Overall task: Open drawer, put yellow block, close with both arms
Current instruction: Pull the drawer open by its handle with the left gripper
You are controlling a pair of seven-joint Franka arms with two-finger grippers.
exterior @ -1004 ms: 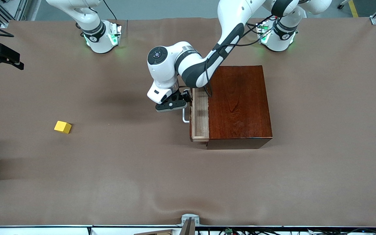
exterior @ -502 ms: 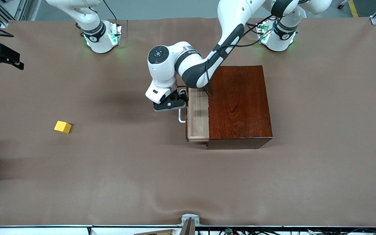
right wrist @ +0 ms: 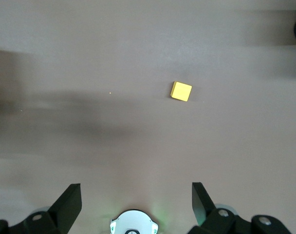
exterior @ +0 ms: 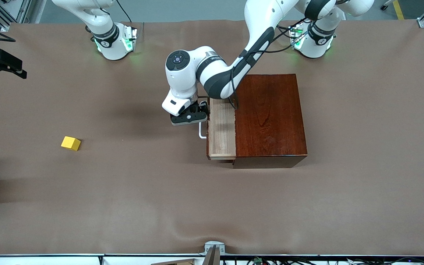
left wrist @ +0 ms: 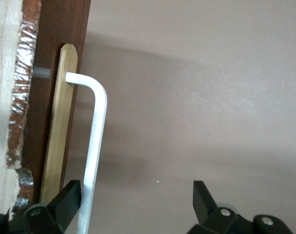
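Note:
The drawer (exterior: 221,132) stands part-way out of the dark wooden box (exterior: 269,117), showing its pale wood tray. My left gripper (exterior: 190,117) is at the white handle (exterior: 201,132). In the left wrist view the handle bar (left wrist: 97,136) runs between the fingers of the left gripper (left wrist: 137,195), right beside one fingertip (left wrist: 70,192); the jaws stand wide, so the gripper is open and hooks the bar without clamping it. The yellow block (exterior: 70,143) lies alone on the table toward the right arm's end. My right gripper (right wrist: 136,195) hangs open high above its own base, with the yellow block (right wrist: 181,91) below it.
Brown cloth (exterior: 160,191) covers the whole table. A black fixture (exterior: 2,64) juts in at the right arm's end. A small metal bracket (exterior: 214,248) sits at the table edge nearest the front camera. The drawer's dark front (left wrist: 60,48) shows in the left wrist view.
The drawer has slid farther out of the box toward the right arm's end, and the left gripper has moved the same way with the handle. The right arm and the block have stayed still.

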